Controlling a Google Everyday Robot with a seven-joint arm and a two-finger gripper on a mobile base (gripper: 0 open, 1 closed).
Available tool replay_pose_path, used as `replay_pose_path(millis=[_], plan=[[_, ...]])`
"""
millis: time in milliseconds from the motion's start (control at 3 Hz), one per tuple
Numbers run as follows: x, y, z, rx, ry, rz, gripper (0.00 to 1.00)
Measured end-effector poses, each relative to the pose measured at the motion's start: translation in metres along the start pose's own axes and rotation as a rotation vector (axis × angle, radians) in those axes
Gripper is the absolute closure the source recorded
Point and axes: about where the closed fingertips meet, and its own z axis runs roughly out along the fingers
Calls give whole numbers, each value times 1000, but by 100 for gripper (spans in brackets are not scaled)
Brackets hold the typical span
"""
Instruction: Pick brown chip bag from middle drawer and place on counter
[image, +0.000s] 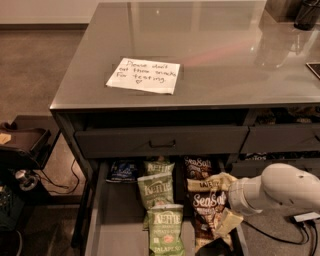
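- While the middle drawer (111, 220) stands pulled out, the brown chip bag (206, 202) lies in its right half.
- gripper (227, 221) at the bag's near-right edge; grip can't tell.
- counter (225, 65) far behind.

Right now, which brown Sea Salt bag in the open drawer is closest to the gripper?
The brown chip bag with the cream top band, beside the gripper at the right edge of the middle drawer. The brown bag behind it lies farther back.
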Motion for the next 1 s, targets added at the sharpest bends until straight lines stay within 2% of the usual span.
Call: replay_pose_path(millis=[667, 1000], plan=[[25, -9, 69, -68, -113, 9, 0], [34, -19, 90, -83, -145, 7, 0]])
